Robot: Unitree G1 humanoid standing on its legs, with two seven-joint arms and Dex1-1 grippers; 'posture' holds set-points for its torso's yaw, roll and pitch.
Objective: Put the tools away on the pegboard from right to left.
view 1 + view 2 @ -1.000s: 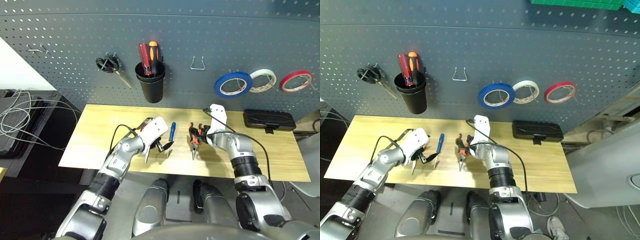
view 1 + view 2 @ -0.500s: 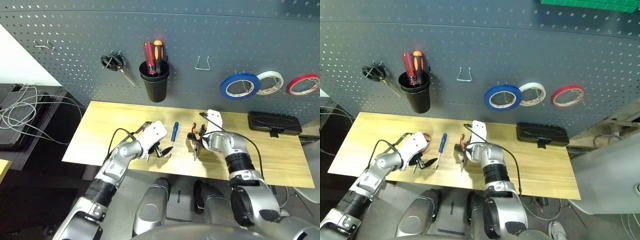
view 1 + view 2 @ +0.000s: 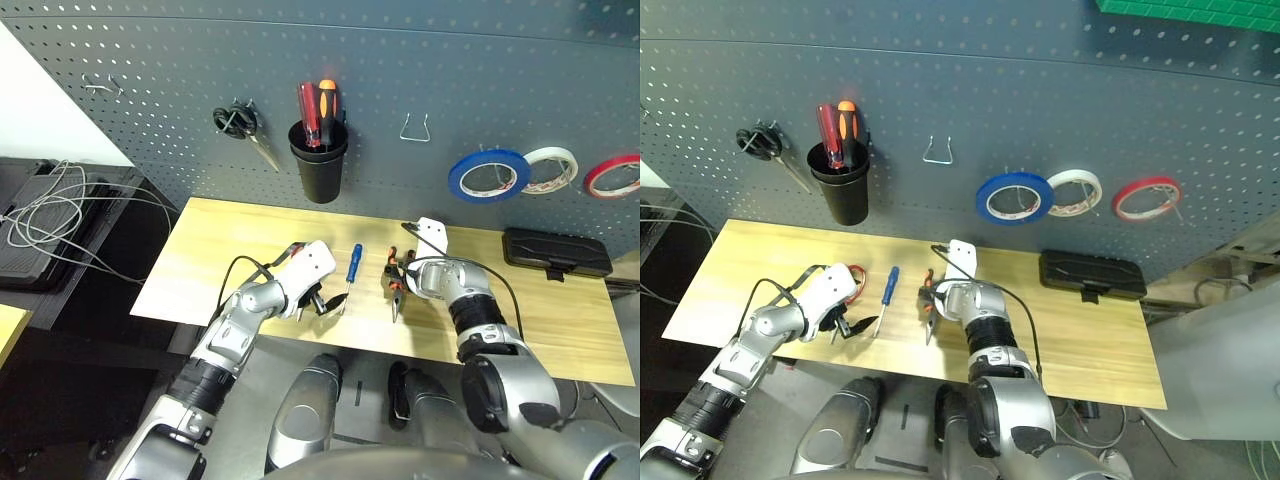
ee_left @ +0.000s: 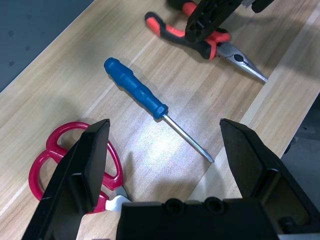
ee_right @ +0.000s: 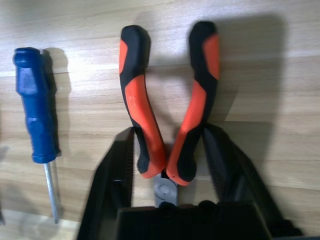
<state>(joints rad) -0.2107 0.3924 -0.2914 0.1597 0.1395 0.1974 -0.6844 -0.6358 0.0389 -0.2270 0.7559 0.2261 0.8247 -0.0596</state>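
The right gripper (image 5: 167, 165) straddles the needle-nose pliers (image 5: 165, 110) near the pivot, fingers close against both handles (lying on the table). The left gripper (image 4: 170, 150) gapes wide, empty, over the screwdriver (image 4: 150, 102).

Silver metallic forearms with black ribbed bands near the wrists. White housing on each wrist, thin black cable looping from it back along the arm. Left gripper (image 4: 165, 165) and right gripper (image 5: 170, 150) both have matte black, flat, angular fingers.
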